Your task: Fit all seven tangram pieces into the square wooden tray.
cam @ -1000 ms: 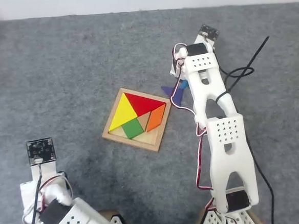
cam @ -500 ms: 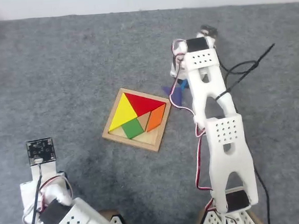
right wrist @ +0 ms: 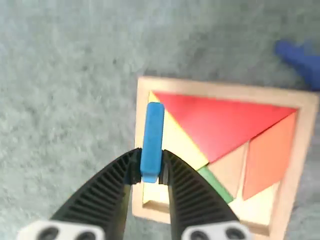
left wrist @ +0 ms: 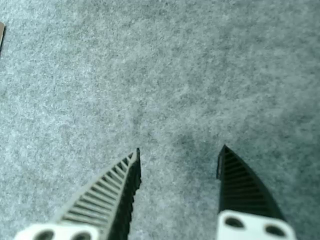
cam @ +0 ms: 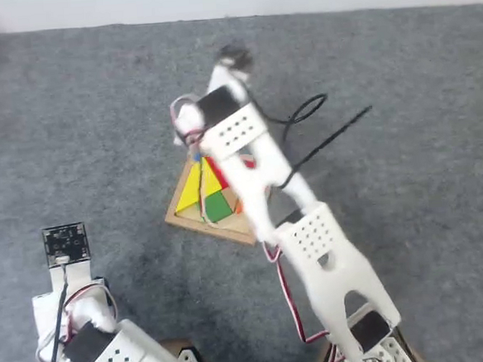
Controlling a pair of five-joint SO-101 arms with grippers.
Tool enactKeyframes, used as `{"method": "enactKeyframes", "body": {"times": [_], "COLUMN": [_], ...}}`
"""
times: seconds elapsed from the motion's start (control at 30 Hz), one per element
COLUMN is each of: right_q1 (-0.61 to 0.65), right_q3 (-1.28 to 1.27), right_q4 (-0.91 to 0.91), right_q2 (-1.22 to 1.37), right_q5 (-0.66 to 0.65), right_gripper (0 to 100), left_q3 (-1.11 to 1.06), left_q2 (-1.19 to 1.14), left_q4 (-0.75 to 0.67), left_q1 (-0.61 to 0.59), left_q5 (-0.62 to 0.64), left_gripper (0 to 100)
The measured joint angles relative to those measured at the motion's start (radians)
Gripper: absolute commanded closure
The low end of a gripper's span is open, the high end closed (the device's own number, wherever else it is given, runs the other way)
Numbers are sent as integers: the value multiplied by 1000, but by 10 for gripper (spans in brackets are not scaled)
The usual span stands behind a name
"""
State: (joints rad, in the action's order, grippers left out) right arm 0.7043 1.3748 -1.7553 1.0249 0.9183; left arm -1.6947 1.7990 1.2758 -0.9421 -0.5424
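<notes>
Currently, your right gripper (right wrist: 150, 167) is pinching a blue wooden tangram piece (right wrist: 152, 137) on edge over the square wooden tray (right wrist: 220, 89), your left gripper (left wrist: 177, 155) is hanging, jaws parted, over grey carpet (left wrist: 175, 60).

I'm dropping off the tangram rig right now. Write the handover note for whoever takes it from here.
Left claw: open, holding nothing, over the grey carpet.
Right claw: shut on the blue piece, held on edge over the tray at its yellow corner.
Done: yellow triangle, red triangle, orange piece and green piece lie in the tray.
Left: seat the blue piece in the bare wood area, then fetch the dark blue piece lying on the carpet beside the tray.
</notes>
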Motion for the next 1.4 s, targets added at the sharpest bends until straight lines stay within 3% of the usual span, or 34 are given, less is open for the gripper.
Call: {"method": "enactKeyframes", "body": {"times": [0.43,0.63,0.87,1.0,1.23,1.4], "right_q1": [167,212,212,212,193,133], "right_q3": [-235,-419,-431,-433,-434,-434], "right_q4": [0,0,0,2,40,46], "right_q2": [-118,-186,-187,-187,-183,-138], "right_q5": [8,123,221,295,428,474], "right_gripper": [993,993,992,991,779,781], "left_q3": [0,0,0,0,0,0], "left_q2": [0,0,0,0,0,0], "left_q4": [-12,-8,9,9,9,9], "left_q1": [-12,-106,-235,-247,-247,-247], "left_q5": [0,-61,-123,-126,-126,-126], "left_gripper": [760,760,760,760,760,760]}}
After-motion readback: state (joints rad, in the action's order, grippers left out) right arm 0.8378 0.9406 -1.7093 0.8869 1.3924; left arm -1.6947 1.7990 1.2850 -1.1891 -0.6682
